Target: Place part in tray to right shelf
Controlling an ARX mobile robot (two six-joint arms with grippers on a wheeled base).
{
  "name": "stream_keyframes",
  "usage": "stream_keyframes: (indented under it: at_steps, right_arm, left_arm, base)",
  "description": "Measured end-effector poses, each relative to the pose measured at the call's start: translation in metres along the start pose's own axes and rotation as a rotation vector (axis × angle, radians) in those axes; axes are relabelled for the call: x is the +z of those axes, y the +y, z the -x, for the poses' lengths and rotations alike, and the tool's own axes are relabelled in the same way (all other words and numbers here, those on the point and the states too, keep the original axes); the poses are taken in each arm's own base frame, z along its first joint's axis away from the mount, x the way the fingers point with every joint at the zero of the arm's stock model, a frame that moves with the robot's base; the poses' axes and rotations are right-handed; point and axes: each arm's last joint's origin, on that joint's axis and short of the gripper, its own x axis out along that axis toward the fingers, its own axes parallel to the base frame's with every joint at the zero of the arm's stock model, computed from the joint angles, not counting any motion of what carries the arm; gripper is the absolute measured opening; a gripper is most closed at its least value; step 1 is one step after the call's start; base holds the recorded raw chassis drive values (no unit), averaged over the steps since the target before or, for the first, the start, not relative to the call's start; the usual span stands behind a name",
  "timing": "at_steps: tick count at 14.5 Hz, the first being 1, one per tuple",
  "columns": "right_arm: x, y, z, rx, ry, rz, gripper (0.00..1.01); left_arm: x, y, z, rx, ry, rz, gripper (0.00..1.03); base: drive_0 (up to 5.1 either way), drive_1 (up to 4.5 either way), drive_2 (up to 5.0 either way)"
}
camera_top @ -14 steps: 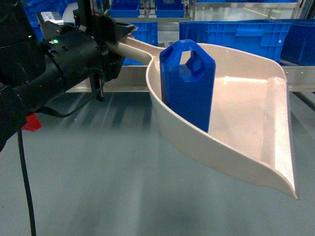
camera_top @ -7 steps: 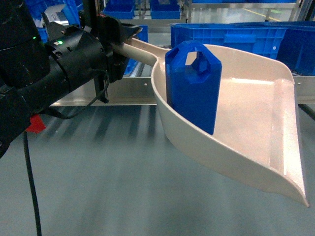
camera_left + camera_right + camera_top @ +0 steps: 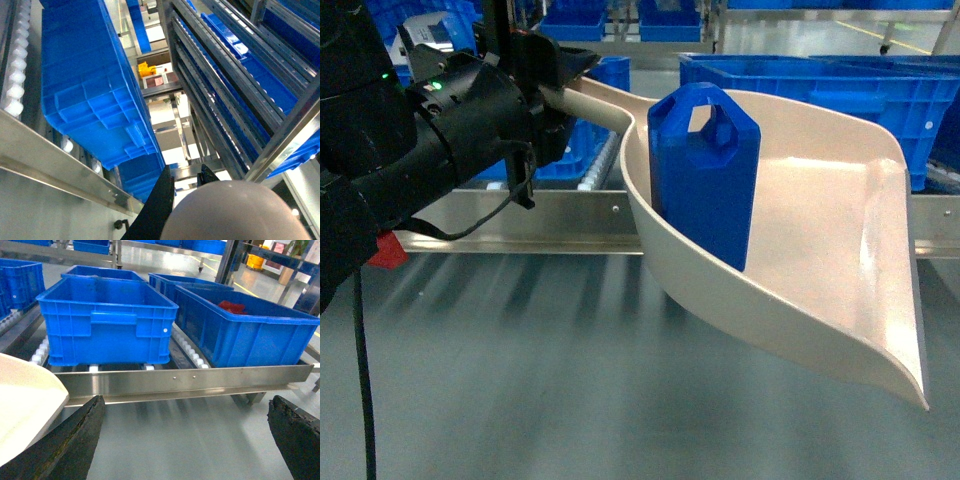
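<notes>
The part [image 3: 705,175] stands in the tray [image 3: 820,270], before the right shelf [image 3: 550,215] and its crates [image 3: 820,85].

Left end effector [image 3: 560,85] clamped; right end effector [image 3: 187,440] agape

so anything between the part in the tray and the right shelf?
Nothing visible in the gap itself. The part stands in the tray, held by the left gripper in front of the shelf's front bar. Behind the bar, blue crates fill the rollers.

Part [image 3: 703,170]: bright blue. Tray [image 3: 820,240]: pale beige. Crates [image 3: 107,320]: saturated blue, ribbed walls. Shelf front bar [image 3: 180,380]: bare silver steel. Rollers [image 3: 192,352]: white. Left gripper [image 3: 545,95]: black.
</notes>
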Motion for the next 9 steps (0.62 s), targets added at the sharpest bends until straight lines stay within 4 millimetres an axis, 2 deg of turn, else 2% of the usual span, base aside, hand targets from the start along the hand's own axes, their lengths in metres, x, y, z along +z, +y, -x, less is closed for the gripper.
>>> stream_keyframes:
  at_steps: [3,6,9]
  right_arm:
    - [0.0003,-0.0001,0.0000,0.000,-0.003,-0.001,0.98]
    - [-0.0002,0.0000,-0.0001,-0.002,0.001,0.001,0.98]
    - [-0.0002,0.0001,-0.0001,0.000,0.001,0.001,0.98]
  left_arm:
    - [-0.0004,-0.0002,-0.0001,-0.002,0.001,0.000,0.12]
    - [-0.0025,-0.0006,-0.0006,-0.003,0.010,0.001,0.12]
    - [0.0033,0.0005,0.0006,0.002,-0.012,-0.002,0.12]
  base:
    - [0.1,4.33,-4.1]
    - [-3.4,4.88,-1.0]
    - [-0.1,4.16,-4.3]
